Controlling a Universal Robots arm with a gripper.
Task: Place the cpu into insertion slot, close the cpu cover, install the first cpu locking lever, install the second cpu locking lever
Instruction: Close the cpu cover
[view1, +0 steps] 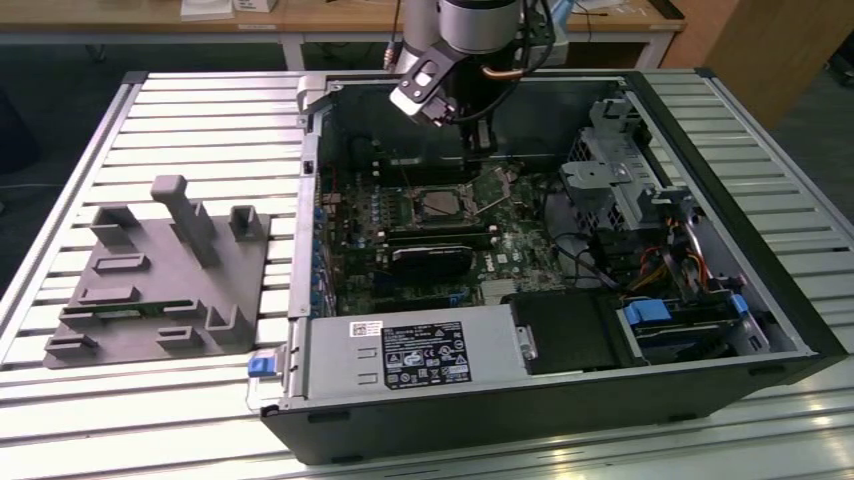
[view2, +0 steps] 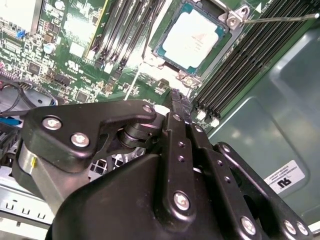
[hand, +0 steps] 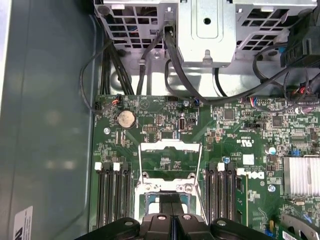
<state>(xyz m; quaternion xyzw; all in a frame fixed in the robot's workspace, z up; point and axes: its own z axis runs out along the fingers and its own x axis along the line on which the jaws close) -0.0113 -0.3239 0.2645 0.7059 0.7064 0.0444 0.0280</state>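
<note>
second wrist view: cpu (view2: 192, 37) between black memory slots (view2: 243, 65)

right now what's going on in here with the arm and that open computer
A robot arm has its jaws down inside the open computer case, just above the processor socket on the green board. The chip already sits in the socket. The metal cover frame is flipped up, not closed over the chip. The jaws look shut, with nothing held between them.
</note>
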